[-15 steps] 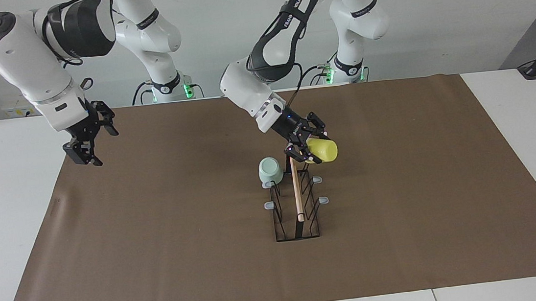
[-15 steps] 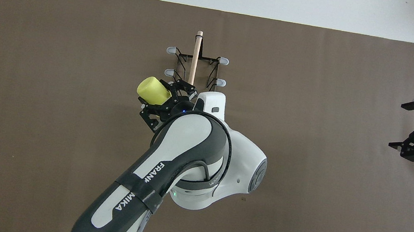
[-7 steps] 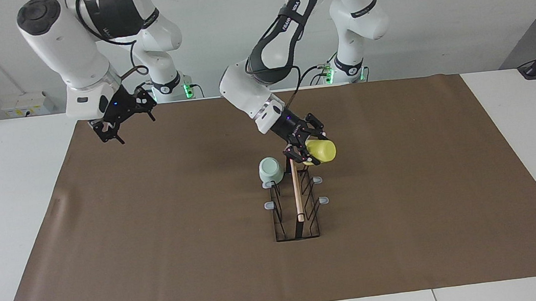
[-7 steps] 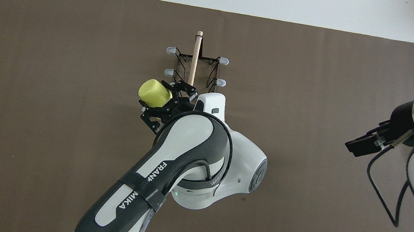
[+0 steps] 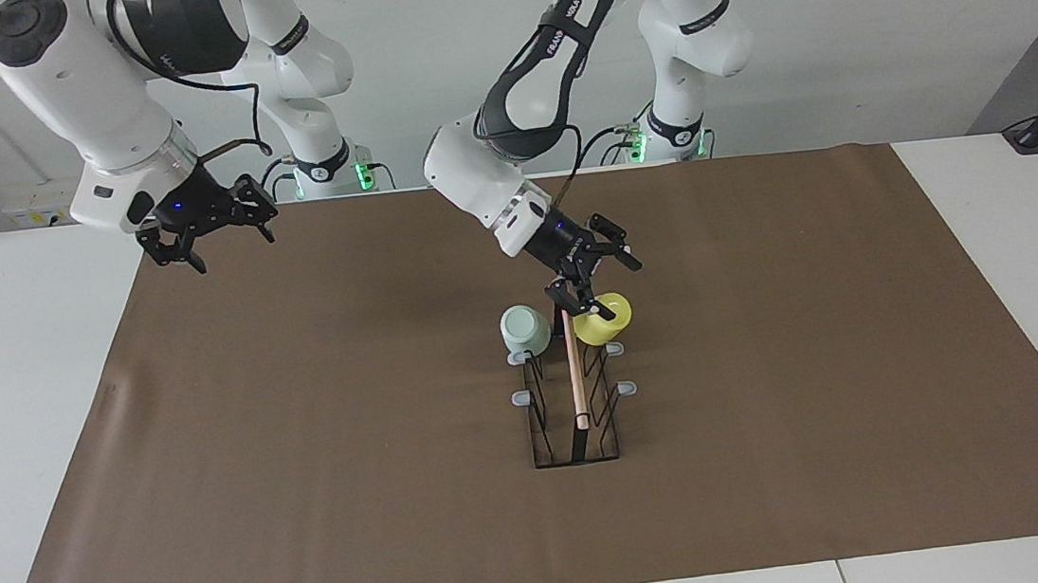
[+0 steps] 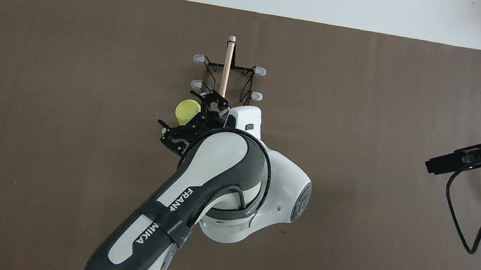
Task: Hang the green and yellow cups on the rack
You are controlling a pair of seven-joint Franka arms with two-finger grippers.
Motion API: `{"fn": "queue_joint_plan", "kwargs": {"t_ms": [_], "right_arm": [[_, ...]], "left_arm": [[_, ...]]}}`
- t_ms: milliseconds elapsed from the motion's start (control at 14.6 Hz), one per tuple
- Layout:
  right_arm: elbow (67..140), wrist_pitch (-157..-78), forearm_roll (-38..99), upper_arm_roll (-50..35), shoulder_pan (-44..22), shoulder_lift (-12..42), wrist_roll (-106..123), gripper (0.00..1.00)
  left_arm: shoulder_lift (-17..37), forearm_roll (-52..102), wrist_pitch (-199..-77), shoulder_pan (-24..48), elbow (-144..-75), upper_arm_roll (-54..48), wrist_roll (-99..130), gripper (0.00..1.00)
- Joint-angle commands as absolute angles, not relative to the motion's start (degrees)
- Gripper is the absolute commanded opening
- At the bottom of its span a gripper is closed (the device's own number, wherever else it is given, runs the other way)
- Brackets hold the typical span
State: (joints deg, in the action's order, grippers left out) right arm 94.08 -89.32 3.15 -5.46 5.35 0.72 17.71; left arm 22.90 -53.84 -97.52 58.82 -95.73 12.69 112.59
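On the rack [image 5: 572,391], at the end nearest the robots, both cups sit mouth-down over prongs: yellow cup [image 5: 602,318] on the side toward the left arm's end of the surface, green cup [image 5: 525,329] on the side toward the right arm's end. Both look hung, so task is prob. done bar pulling away.

Handling, my guess: small plastic cups, light, stiff, a bit slick, not fragile. Best hold is across the wall near the rim, w/ a light squeeze. A knock could tip one off its prong.

Yellow cup's base points up, tilted slightly; its long axis is near upright. Green cup likewise, leaning a little. Rack's wooden rod [image 6: 227,65] runs lengthwise away from the robots.

Left gripper [image 5: 588,277] is just above the yellow cup, jaws spread wide, holding nothing. Right gripper [image 5: 206,226] waits up over the surface's edge at its own end, jaws open, empty.
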Motion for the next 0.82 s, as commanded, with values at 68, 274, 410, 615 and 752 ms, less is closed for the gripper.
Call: {"fn": "queue_joint_plan", "kwargs": {"t_ms": [68, 274, 410, 615, 752], "right_arm": [[93.8, -90.4, 2.4, -4.7, 3.2, 0.4, 5.5, 1.0], [93.8, -90.6, 2.1, -4.7, 1.7, 0.4, -1.2, 1.0], [93.9, -90.5, 2.3, -4.8, 1.4, 0.4, -1.7, 1.0], [93.7, -90.6, 2.3, -4.8, 1.6, 0.5, -1.8, 1.0], [93.7, -90.6, 2.7, -4.8, 2.5, 0.5, -1.2, 1.0]], "left_arm": [[23.7, -52.5, -97.5, 55.4, -91.6, 12.9, 112.2, 1.0], [20.1, -48.9, -102.3, 51.2, -89.2, 12.9, 111.0, 1.0], [17.7, -45.7, -104.4, 48.0, -89.2, 12.9, 106.2, 1.0], [15.8, -39.9, -109.7, 42.0, -89.7, 12.9, 100.9, 1.0], [15.2, -36.3, -114.3, 37.5, -89.8, 12.6, 96.7, 1.0]]}}
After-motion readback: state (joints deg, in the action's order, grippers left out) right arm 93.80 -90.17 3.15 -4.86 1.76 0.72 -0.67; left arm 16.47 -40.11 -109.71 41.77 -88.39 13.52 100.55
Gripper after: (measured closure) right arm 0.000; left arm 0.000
